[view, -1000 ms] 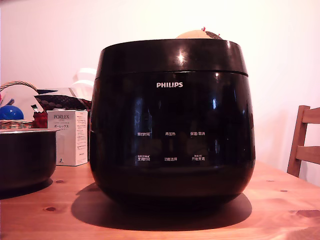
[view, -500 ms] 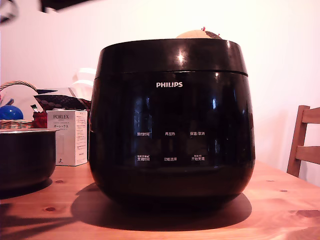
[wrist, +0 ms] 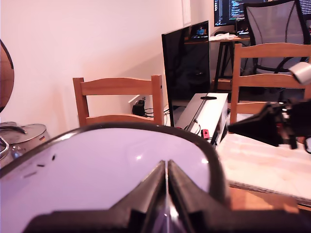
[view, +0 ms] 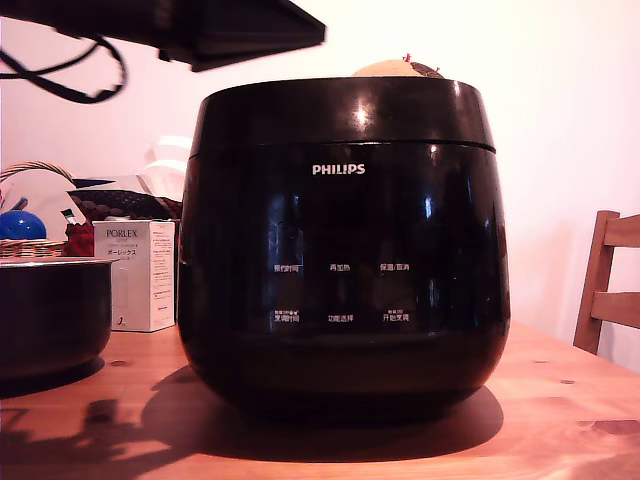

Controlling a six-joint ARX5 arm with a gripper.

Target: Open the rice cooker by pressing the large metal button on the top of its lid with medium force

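Exterior view: we see the rice cooker [view: 345,250] standing upright on the wooden table [view: 560,410], its front panel with the "PHILIPS" lettering and six white labels turned squarely toward this camera. Its lid [view: 340,115] is shut, seated flush along the seam. The body is squat and rounded, slightly wider than tall, so we read no marked long axis beyond the vertical one on which the lid sits. The metal button is not visible from this low angle.

What has changed: a second ago the space above the cooker was bare; half a second ago a dark edge entered at the exterior view's upper left; now the arm [view: 200,25], trailing a cable [view: 70,80], reaches in over the lid's left shoulder, and its shadow falls on the table. We judge this to be the approach, with pressing not yet begun.

Wrist view: we find the gripper [wrist: 166,194] just above the glossy lid top, its two fingers drawn together with only a hairline gap and nothing held between them. Closed fingers suit a downward push.

At the exterior view's left stand a dark pot [view: 50,315], a PORLEX box [view: 145,275] and a basket [view: 30,215]; a chair [view: 610,285] is at the right.
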